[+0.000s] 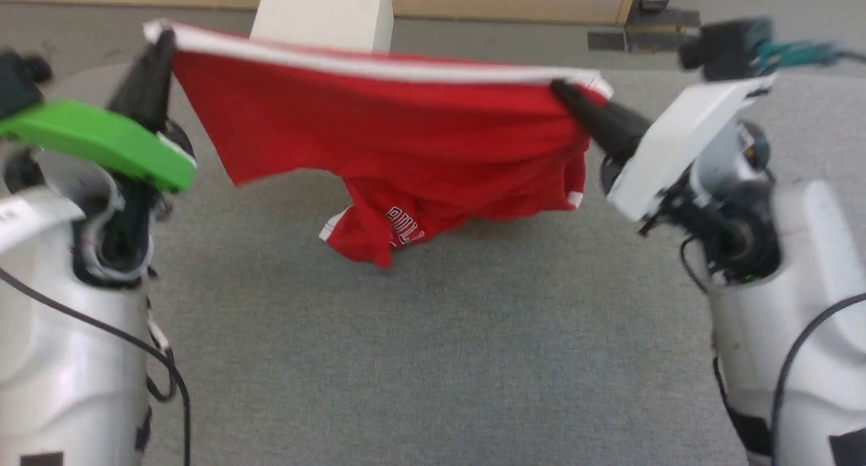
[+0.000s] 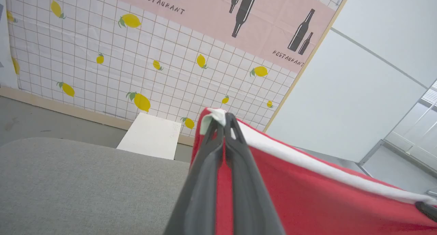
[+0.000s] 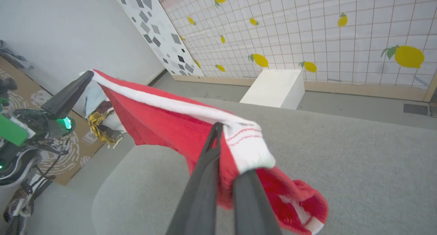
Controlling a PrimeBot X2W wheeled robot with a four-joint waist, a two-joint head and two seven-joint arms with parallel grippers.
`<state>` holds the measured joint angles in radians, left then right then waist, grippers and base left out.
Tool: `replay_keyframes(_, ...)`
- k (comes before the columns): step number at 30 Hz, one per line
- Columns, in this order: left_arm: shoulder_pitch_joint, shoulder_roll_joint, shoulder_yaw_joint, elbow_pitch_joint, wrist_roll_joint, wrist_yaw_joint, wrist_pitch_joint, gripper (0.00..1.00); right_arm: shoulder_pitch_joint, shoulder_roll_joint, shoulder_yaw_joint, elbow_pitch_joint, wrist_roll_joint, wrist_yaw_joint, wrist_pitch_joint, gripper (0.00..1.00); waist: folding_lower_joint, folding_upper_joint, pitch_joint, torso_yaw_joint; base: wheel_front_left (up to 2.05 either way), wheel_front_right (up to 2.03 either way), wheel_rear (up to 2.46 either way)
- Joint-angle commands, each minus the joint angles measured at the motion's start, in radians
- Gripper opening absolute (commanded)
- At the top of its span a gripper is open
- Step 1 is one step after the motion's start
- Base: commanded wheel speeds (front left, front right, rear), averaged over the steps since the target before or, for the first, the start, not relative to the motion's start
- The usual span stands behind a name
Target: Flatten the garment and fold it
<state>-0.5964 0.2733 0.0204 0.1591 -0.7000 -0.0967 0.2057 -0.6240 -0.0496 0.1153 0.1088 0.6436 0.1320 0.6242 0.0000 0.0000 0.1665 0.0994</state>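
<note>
Garment [image 1: 379,134] is hanging above the grey table [image 1: 433,358], stretched along its white band [image 1: 406,69] between 2 grippers. The red body hangs from the band toward the table. The portion on the robot's left is fairly smooth. The middle and right portions are bunched into 1 lump with white lettering [image 1: 404,228] showing. The lump's lowest fold is close over the table, but contact cannot be resolved. Judgement: the task is at an early stage. 1 edge is pulled taut, which starts the flattening, but no part lies spread on the table and 0 folds are made. What is left is to lower the garment onto the table, open out the lump, smooth it, then fold. Left gripper [image 1: 159,43] has its fingers pinched together on 1 end of the band, with a tuft of white fabric showing at the tips. Right gripper [image 1: 561,90] has its fingers clenched on the opposite end, and a white cuff with thin red stripes is draped over 1 finger. Both grippers are above the table and not touching it.
</note>
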Motion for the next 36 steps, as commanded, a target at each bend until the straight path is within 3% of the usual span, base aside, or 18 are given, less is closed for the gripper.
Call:
replay_keyframes(1,-0.041,0.016,0.002,-0.029,-0.004,0.013,0.021,0.0,-0.025,-0.001,-0.022,-0.027,0.021,-0.001,0.032,0.0,0.0,0.0,-0.069,-0.002,0.0,0.0,0.0)
replay_keyframes(10,-0.204,0.103,-0.03,-0.118,0.045,0.076,0.183,0.0,-0.116,-0.001,-0.154,-0.132,0.095,-0.001,0.196,0.0,0.0,0.0,-0.097,-0.026,0.0,0.0,0.0)
replay_keyframes(19,-0.376,0.168,-0.066,-0.017,0.1,0.088,0.257,0.0,-0.384,-0.001,-0.171,0.042,0.126,-0.001,0.227,0.0,0.0,0.0,0.041,-0.064,0.0,0.0,0.0)
replay_keyframes(23,-0.462,0.195,-0.075,0.036,0.13,0.09,0.26,0.0,-0.565,-0.001,-0.115,0.167,0.074,-0.001,0.156,0.0,0.0,0.0,0.134,-0.1,0.0,0.0,0.0)
replay_keyframes(30,-0.613,0.226,-0.063,0.092,0.174,0.089,0.174,0.0,-0.851,-0.001,-0.024,0.37,-0.013,-0.001,-0.065,0.0,0.0,0.0,0.255,-0.137,0.0,0.0,0.0)
replay_keyframes(36,-0.663,0.22,-0.043,0.13,0.167,0.07,0.075,0.0,-0.963,-0.001,-0.033,0.494,-0.049,-0.001,-0.218,0.0,0.0,0.0,0.299,-0.125,0.0,0.0,0.0)
